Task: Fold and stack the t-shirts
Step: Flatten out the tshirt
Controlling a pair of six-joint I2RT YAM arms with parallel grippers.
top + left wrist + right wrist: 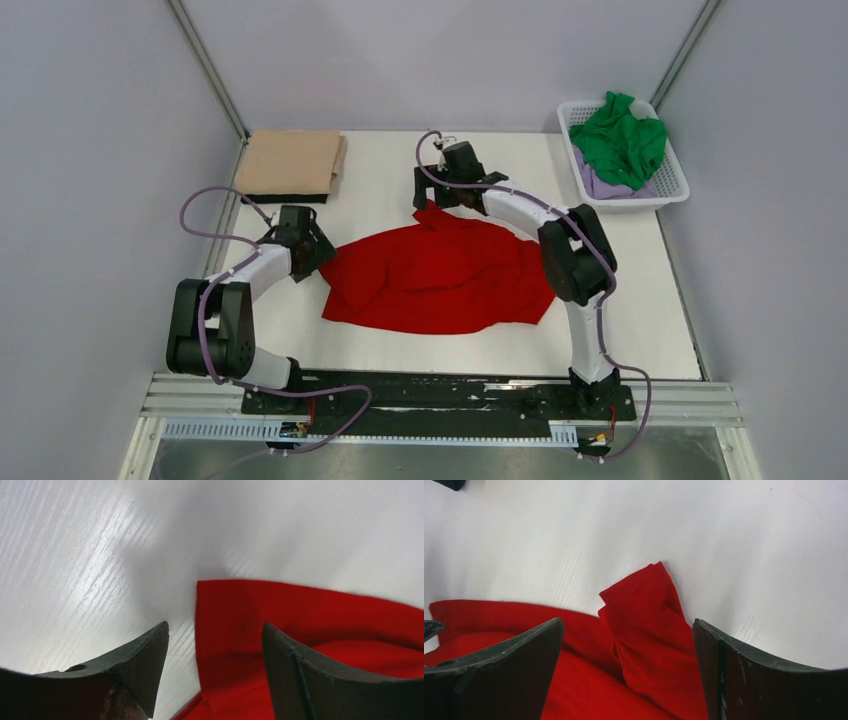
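The white table [640, 300] carries everything. The bright red t-shirt [440, 280] lies spread and rumpled across its middle, somewhat nearer the near edge, unfolded, with one narrow folded tip reaching toward the far edge.

The left gripper [322, 256] hangs low at the shirt's left edge. Its jaws stand apart, and in the left wrist view a straight edge and corner of the red cloth lie between them, ungripped. The right gripper [432, 200] is over the shirt's far tip. Its jaws are spread wide, with the tip lying between them on the table, not pinched.

The tan-beige t-shirt [290, 163] sits folded into a neat rectangle at the far left corner. At the far right corner stands a white lattice basket [680, 170]. The green t-shirt [622, 140] is heaped in it, bunched and rising above the rim. The pale lilac t-shirt [600, 186] shows underneath the green one, at the basket's near side.
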